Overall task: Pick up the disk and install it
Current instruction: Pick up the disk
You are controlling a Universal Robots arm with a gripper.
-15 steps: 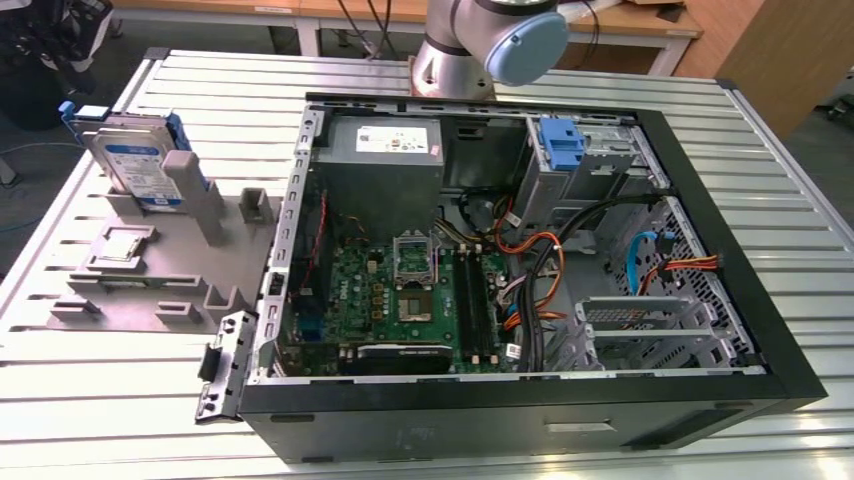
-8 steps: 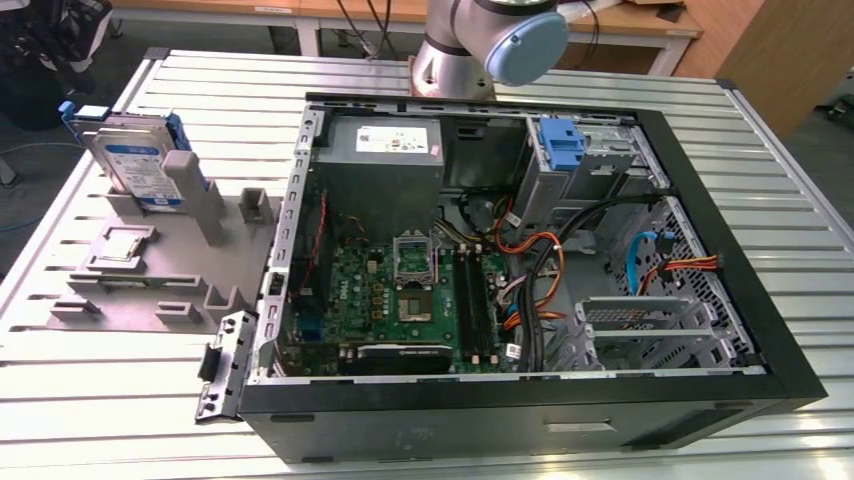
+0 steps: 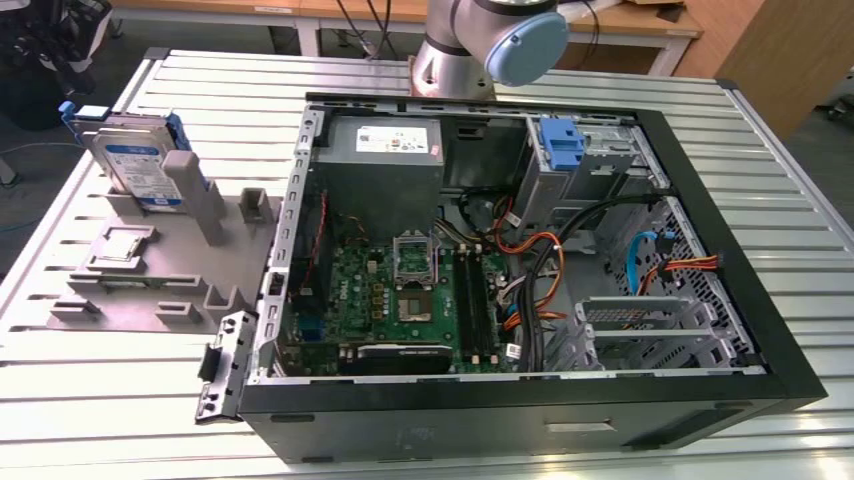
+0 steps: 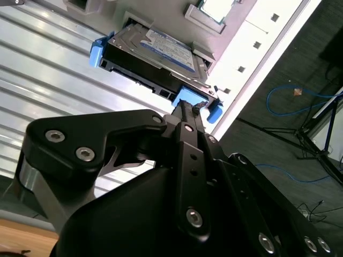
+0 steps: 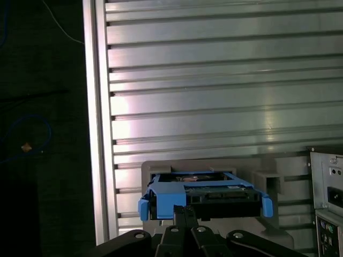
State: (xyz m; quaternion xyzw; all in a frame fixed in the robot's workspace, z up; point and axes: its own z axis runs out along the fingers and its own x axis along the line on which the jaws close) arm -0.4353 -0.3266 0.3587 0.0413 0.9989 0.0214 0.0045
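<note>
The disk (image 3: pixel 140 165), a silver drive with a white-and-blue label in a blue bracket, stands on edge in a grey holder (image 3: pixel 134 270) at the exterior view's left. Both wrist views look down on the disk (image 4: pixel 161 45) (image 5: pixel 214 195) in that holder. My gripper (image 4: pixel 185 107) (image 5: pixel 183 210) is shut with nothing between its fingers. In the pictures its tip lines up with the blue bracket's near edge, but it is apart from the disk. The arm's base (image 3: pixel 487 45) rises behind the computer case.
An open computer case (image 3: pixel 534 250) lies on the ribbed metal table (image 3: pixel 80 400), with a motherboard, cables and a blue bracket (image 3: pixel 563 140) in its far bay. A small square chip (image 3: pixel 123 245) rests on the holder. Past the table's edge lie floor and cables (image 4: pixel 289 101).
</note>
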